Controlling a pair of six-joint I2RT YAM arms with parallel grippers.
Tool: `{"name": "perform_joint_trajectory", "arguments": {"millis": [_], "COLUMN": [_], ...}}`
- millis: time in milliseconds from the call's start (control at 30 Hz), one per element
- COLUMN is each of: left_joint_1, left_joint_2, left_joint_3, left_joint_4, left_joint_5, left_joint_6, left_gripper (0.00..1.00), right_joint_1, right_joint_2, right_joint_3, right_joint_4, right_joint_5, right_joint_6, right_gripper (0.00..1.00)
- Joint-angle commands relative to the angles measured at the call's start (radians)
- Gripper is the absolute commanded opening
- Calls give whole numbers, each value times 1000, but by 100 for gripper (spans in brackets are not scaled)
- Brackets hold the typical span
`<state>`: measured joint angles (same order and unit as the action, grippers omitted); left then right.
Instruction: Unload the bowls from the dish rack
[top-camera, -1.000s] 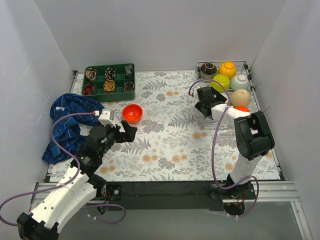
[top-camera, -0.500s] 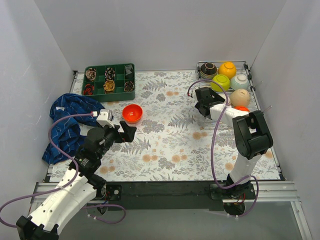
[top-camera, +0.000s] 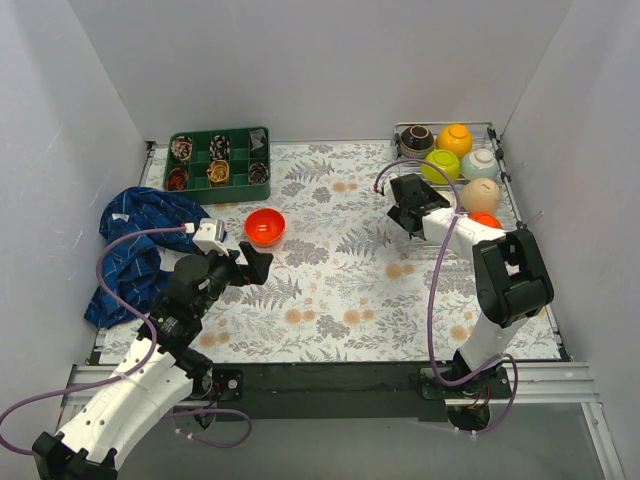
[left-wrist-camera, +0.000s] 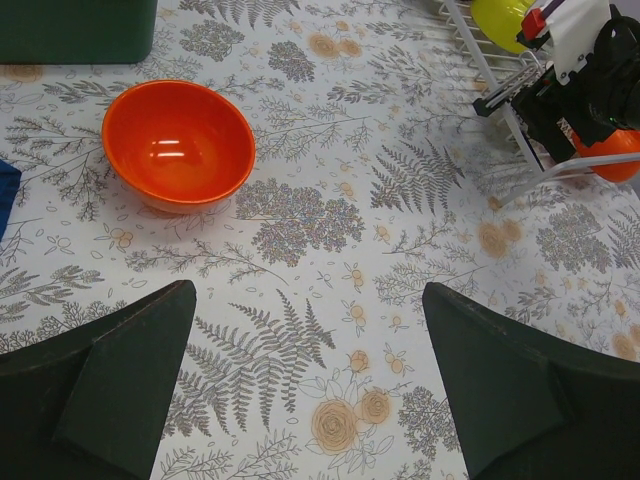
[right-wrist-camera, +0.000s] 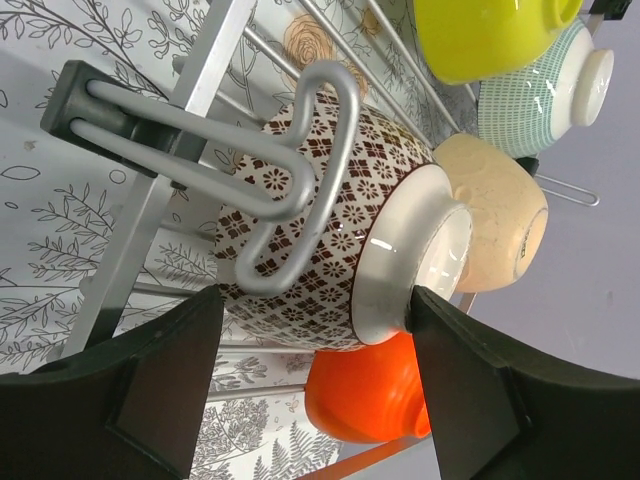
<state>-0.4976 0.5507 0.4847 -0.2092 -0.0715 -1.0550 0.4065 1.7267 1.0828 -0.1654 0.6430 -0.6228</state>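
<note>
The dish rack (top-camera: 499, 137) sits at the far right corner with dark brown (top-camera: 417, 138), yellow-orange (top-camera: 455, 137), lime (top-camera: 440, 165), mint (top-camera: 480, 162), beige (top-camera: 480, 193) and red-orange (top-camera: 486, 217) bowls in it. My right gripper (right-wrist-camera: 315, 310) is at the rack's left edge, shut on the white patterned bowl (right-wrist-camera: 340, 230), which lies on its side behind a wire loop (right-wrist-camera: 290, 150). One finger is at its rim side, the other at its foot. Another red-orange bowl (left-wrist-camera: 178, 145) stands upright on the table. My left gripper (left-wrist-camera: 310, 300) hovers open near it, holding nothing.
A green compartment tray (top-camera: 219, 163) stands at the far left. A blue cloth (top-camera: 135, 250) lies crumpled by the left wall. White walls close in the table on three sides. The rack's silver rim (left-wrist-camera: 490, 75) shows at the left wrist view's top right.
The right gripper's fingers have narrowed onto the patterned bowl at the rack's edge. The left arm shifted slightly and then held still, gripper open.
</note>
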Motion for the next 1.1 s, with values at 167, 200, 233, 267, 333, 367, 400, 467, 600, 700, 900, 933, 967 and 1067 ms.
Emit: {"name": "perform_joint_trajectory", "arguments": {"millis": [167,200,233,267,333,367,400,467,600,700,900,933,967,1067], "left_joint_1": [1,1,1,1,1,1,1,1,1,1,1,2,1,1], "left_joint_2": [3,6,6,6,9,11,11,11,9,8,8,8,8,6], "left_joint_3": [0,0,2,0,0,2,0,2,-1,0,-1,-1,-1,-1], "left_joint_4": [7,7,7,8,8,7,8,5,5,7,5,7,5,5], "left_joint_5": [4,4,6,6,7,7,7,9,6,4,1,1,1,1], "left_joint_6": [10,10,10,10,9,10,10,9,9,10,9,10,10,10], "left_gripper": [98,98,98,98,98,98,98,98,98,98,98,98,98,98], "right_joint_1": [5,5,5,6,5,5,5,5,3,3,-15,-21,-31,-80], "right_joint_2": [-67,-68,-73,-81,-81,-75,-72,-61,-49,-55,-90,-93,-98,-98], "right_joint_3": [48,57,63,68,81,88,91,94,86,91,132,137,140,158], "right_joint_4": [-108,-112,-115,-115,-114,-117,-115,-118,-120,-120,-137,-140,-143,-152], "right_joint_5": [-77,-80,-91,-94,-95,-94,-86,-85,-75,-80,-111,-115,-123,-186], "right_joint_6": [126,135,143,149,155,155,152,152,152,166,238,253,285,319], "right_gripper": [21,20,20,20,20,20,20,20,18,21,48,51,58,63]}}
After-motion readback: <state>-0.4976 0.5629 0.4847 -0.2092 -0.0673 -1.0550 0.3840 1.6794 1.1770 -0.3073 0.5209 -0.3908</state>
